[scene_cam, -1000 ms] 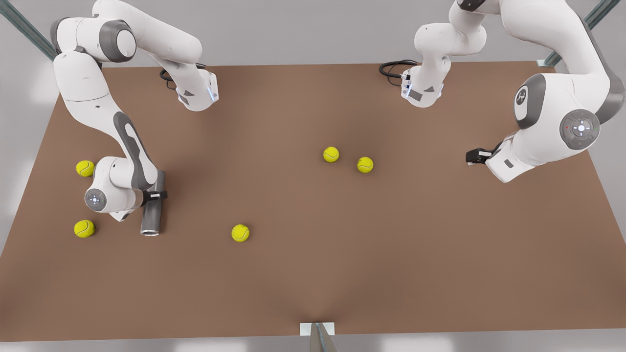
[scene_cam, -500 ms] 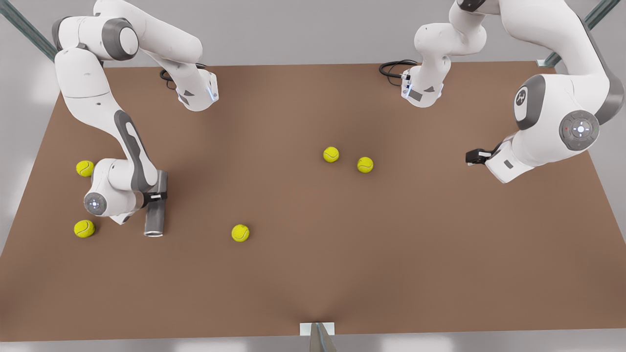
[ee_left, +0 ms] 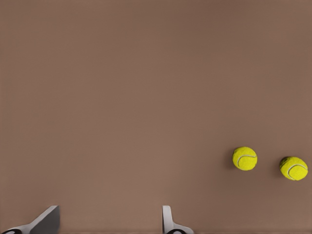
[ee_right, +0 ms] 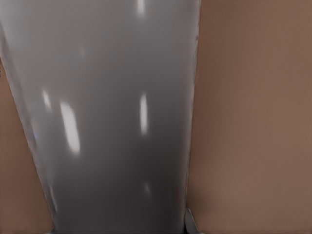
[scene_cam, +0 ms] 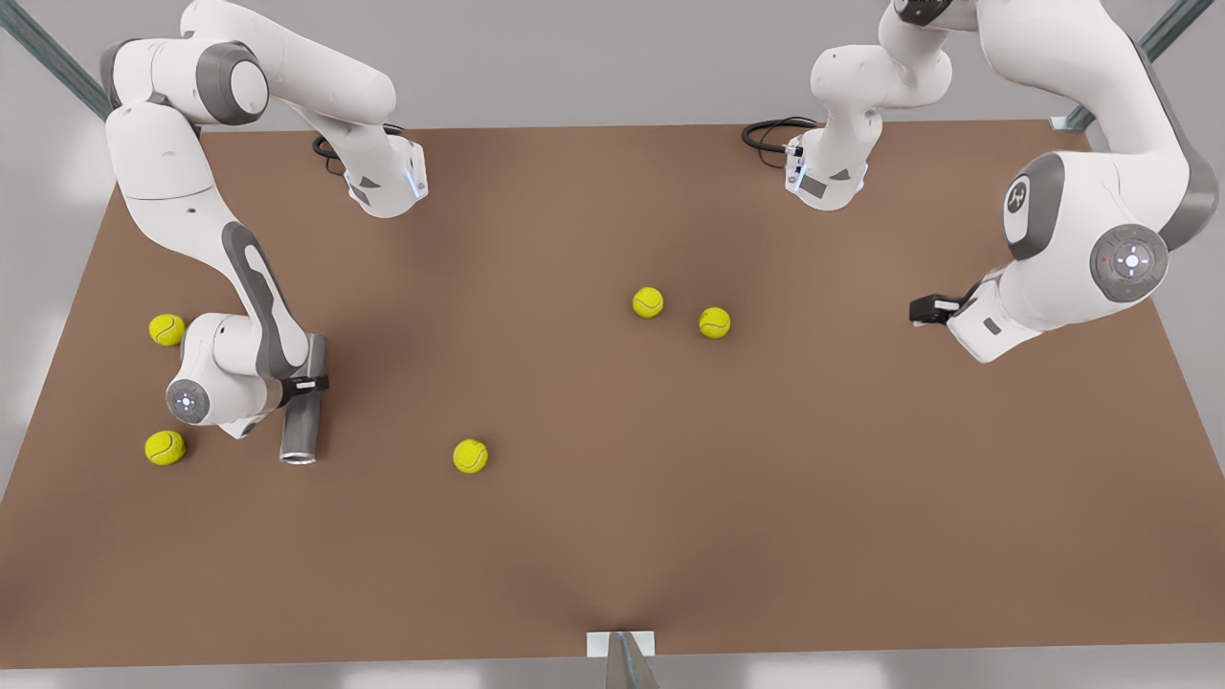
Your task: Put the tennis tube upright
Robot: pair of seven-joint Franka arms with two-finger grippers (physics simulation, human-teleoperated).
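The tennis tube (scene_cam: 300,427) is a grey cylinder lying near the front view's left, its silvery rim toward the near table edge. My right gripper (scene_cam: 306,385) is shut across its middle. In the right wrist view the tube's grey wall (ee_right: 112,122) is very close, with one fingertip (ee_right: 191,225) against its side. I cannot tell whether the tube touches the table. My left gripper (scene_cam: 921,308) waits at the front view's right, open and holding nothing; its fingers (ee_left: 168,222) stand wide apart above bare table.
Yellow tennis balls lie on the brown table (scene_cam: 612,536): two (scene_cam: 167,329) (scene_cam: 165,447) beside the right arm, one (scene_cam: 470,455) near the tube, and two (scene_cam: 648,302) (scene_cam: 714,322) mid-table, the last pair also in the left wrist view (ee_left: 244,158) (ee_left: 293,168).
The right gripper and the tube shifted slightly sideways, first toward the front view's right, then back. The left arm's wrist drifted a little; its gripper stayed in place.
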